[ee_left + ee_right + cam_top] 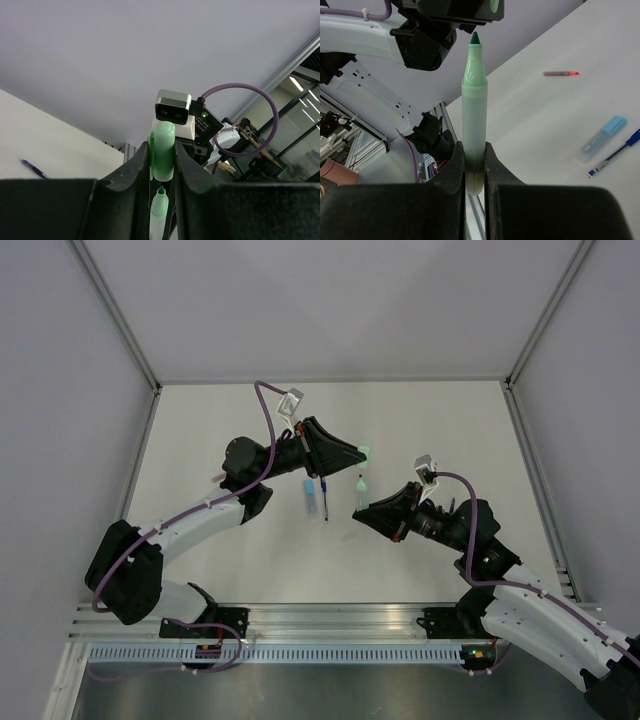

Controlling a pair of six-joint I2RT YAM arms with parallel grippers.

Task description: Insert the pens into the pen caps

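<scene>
My left gripper (357,452) is shut on a mint green pen cap (367,451), held above the table; in the left wrist view the cap (163,152) sits between the fingers of that gripper (162,162). My right gripper (359,510) is shut on the lower end of a pale green pen (361,486), seen upright in the right wrist view (474,105). Its dark green tip (160,191) points at the cap's open end, a small gap away. A light blue cap (313,498) and a blue pen (326,502) lie on the table under the left gripper.
A red-pink pen (561,73) lies on the table farther off. The light blue cap (600,139) and blue pen (615,154) lie side by side. A dark purple pen (32,169) lies on the table. Grey walls enclose the table's back and sides.
</scene>
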